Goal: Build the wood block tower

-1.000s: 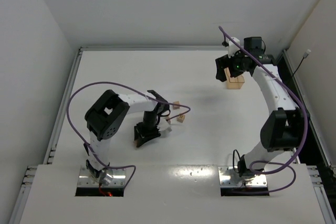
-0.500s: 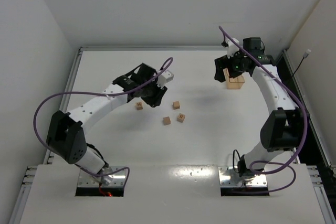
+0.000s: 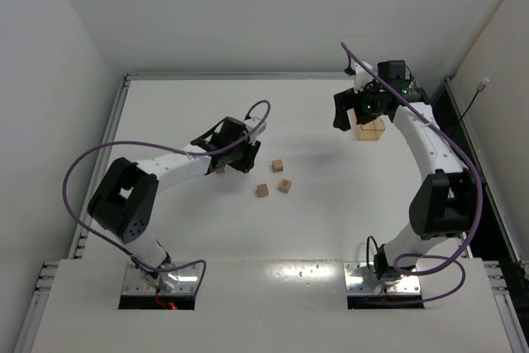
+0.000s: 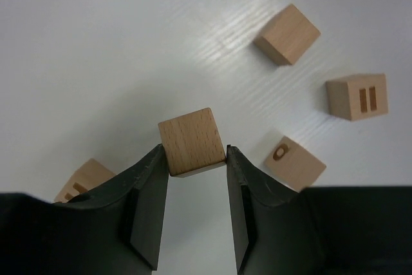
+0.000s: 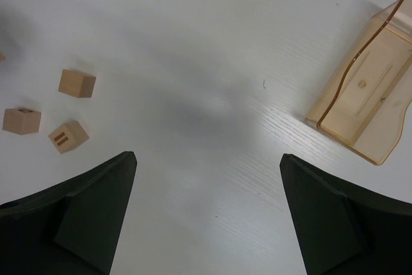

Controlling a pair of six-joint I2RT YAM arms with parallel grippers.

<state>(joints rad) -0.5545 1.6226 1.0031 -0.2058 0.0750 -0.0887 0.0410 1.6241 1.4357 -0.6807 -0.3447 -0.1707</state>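
Wood-grained cube [image 4: 192, 136] in left tool [image 4: 195, 155]

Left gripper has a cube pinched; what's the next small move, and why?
Probably move the left gripper with its plain block right and down a little: its jaws pinch only the block's near edge, loose blocks lie close around, and no tower stands yet.

Top view: held block [image 3: 221, 170] is mostly covered by my left gripper [image 3: 223, 164], and I can read the II mark on one loose block. Left wrist: another block [image 4: 84, 178] sits half behind a finger [image 4: 145, 191], its mark cut. Right wrist: tray [image 5: 364, 94] runs off the right edge.
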